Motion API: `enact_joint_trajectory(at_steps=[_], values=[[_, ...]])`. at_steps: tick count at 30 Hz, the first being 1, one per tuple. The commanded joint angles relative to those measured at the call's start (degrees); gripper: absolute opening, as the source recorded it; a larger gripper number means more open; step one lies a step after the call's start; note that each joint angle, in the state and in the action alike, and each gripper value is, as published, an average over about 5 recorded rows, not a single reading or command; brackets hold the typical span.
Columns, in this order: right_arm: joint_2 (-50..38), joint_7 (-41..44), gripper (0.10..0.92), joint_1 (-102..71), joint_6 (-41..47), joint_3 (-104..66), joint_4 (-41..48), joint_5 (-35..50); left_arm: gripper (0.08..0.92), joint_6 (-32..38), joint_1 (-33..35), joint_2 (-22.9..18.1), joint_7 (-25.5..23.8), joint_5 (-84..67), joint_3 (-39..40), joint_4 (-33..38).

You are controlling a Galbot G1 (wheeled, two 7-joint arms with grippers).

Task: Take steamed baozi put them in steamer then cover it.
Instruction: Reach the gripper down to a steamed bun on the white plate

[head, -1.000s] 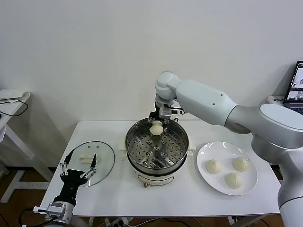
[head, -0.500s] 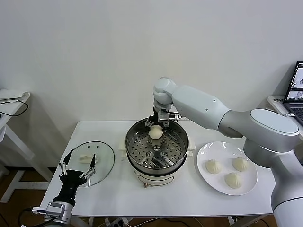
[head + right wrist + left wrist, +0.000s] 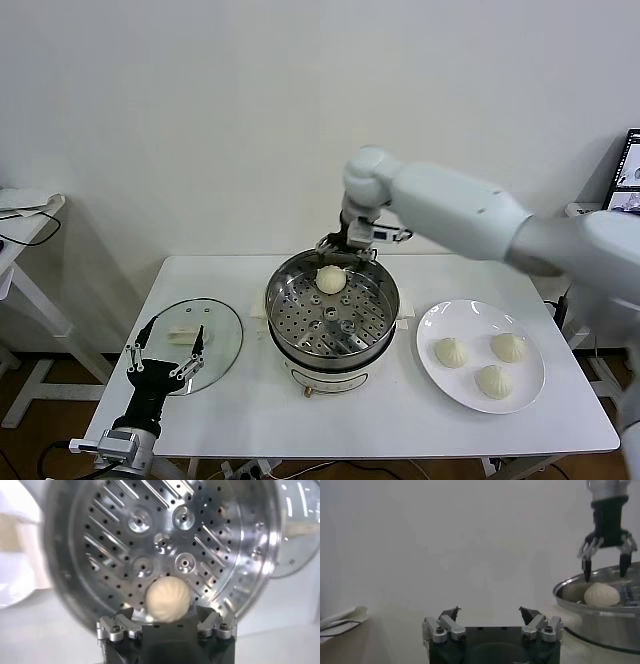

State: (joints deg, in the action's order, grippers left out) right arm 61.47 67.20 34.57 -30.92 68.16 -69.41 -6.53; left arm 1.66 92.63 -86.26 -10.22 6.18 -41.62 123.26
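One bun (image 3: 331,279) sits on the perforated tray at the far side of the steamer (image 3: 331,318), free of any grip: the right pincer (image 3: 346,247) hangs just above it over the far rim with its fingers spread wide and nothing between them, which reads as a release just made. Setting the bun toward the back looks sensible, since it leaves the near and middle holes of the tray bare for the others. Three more buns (image 3: 486,361) lie together on the plate (image 3: 436,322) to the right of the steamer, within the right arm's reach, so I judge the loading about a quarter done. The lid (image 3: 195,343) lies flat on the table (image 3: 400,430) to the left, handle up, well apart from the steamer; the left pincer (image 3: 164,352) waits at its near edge, fingers open and empty, placed to lift it once loading ends. The bun in the steamer is round, with no long axis to speak of; it rests on its flat base, top up.
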Motion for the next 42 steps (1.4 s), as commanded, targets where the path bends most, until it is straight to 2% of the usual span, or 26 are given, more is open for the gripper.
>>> enact_joint_trajectory(at_steps=[1,8,15,25,42], values=[[-21.5,5.1,0.823,10.3,23.4,8.8,-15.3,20.0,0.823,0.1,0.4,0.0,0.0,0.2,0.4,0.5],[-31.1,5.1,0.823,2.2,35.9,8.1,-16.0,19.1,0.823,0.4,0.8,0.1,0.0,0.6,0.6,0.7],[-33.2,3.9,0.823,-14.9,44.0,-3.8,-13.9,15.1,0.823,0.5,0.5,-0.1,0.1,0.9,1.5,0.4],[-28.7,0.7,0.823,-29.6,45.4,-15.1,-5.8,9.9,0.823,0.5,0.3,-0.3,0.2,1.4,1.9,0.2],[-23.8,-3.7,0.823,-37.9,45.5,-22.3,0.0,5.0,0.823,0.6,0.1,-0.5,0.3,1.7,2.3,-0.5]])
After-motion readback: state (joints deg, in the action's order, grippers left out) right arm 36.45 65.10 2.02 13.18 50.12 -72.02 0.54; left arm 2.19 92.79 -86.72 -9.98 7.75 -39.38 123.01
